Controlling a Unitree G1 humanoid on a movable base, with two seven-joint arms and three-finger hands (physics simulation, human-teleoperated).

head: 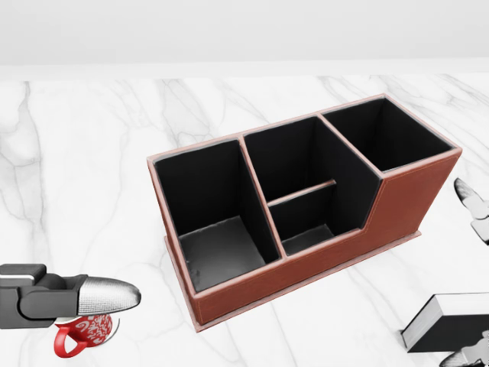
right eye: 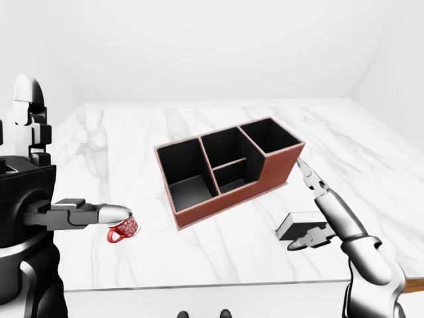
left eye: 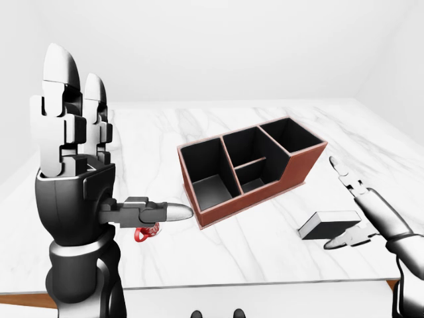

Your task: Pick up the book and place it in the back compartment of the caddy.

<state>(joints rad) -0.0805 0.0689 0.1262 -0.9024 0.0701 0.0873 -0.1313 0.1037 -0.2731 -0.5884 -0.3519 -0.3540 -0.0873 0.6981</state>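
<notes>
Book (left eye: 329, 224): we see it standing on edge on the marble table (left eye: 265, 252), lower right of the left-eye view, apart from the caddy.
Caddy (head: 306, 202): brown with black compartments, centre of the head view; all compartments look bare.
Right hand (right eye: 324, 212): fingers spread apart around the book, thumb low beside it, not closed on it.
Left hand (left eye: 73, 179): raised at far left, fingers straight and apart, holding nothing.
Mug (right eye: 122, 230): red, lower left, just under the left thumb tip in the picture.

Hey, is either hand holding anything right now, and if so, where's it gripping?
Nothing is held. The right hand is open, fingers spread about the book, not closed on it. The left hand is raised, open and empty.
</notes>
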